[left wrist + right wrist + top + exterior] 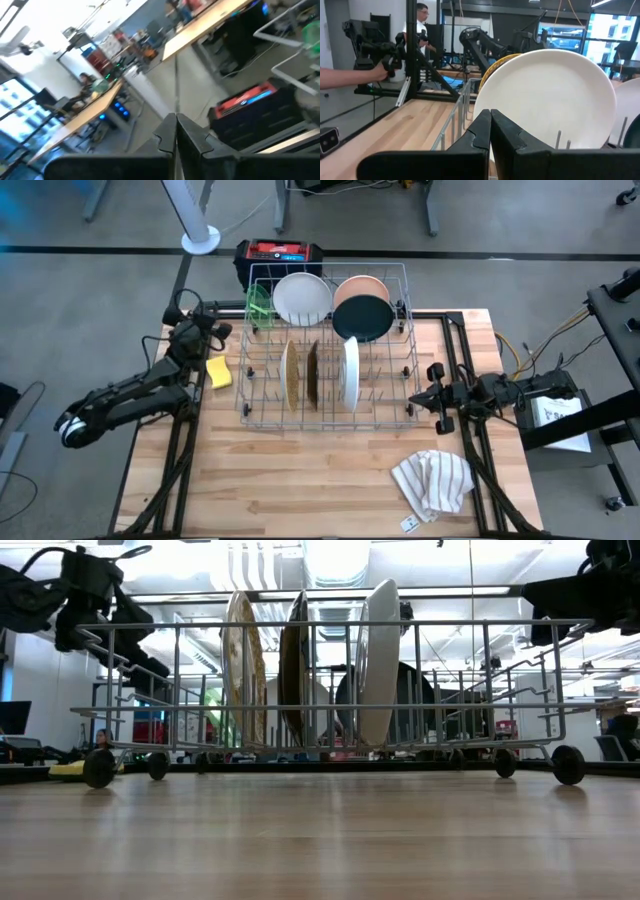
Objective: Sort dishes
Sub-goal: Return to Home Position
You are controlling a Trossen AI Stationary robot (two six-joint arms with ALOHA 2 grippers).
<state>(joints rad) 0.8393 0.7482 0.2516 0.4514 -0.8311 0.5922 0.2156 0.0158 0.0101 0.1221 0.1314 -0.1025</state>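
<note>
White plate [351,373] upright in rack [325,423], near closed right end effector [416,402].

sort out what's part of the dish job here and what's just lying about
Job: rack; green dish, white dish, peach dish, black dish at its back; tan plate, brown plate, white plate upright in front; left gripper and right gripper, shut, at its sides.
Lying about: sponge, towel, black-and-red box behind the table.
</note>
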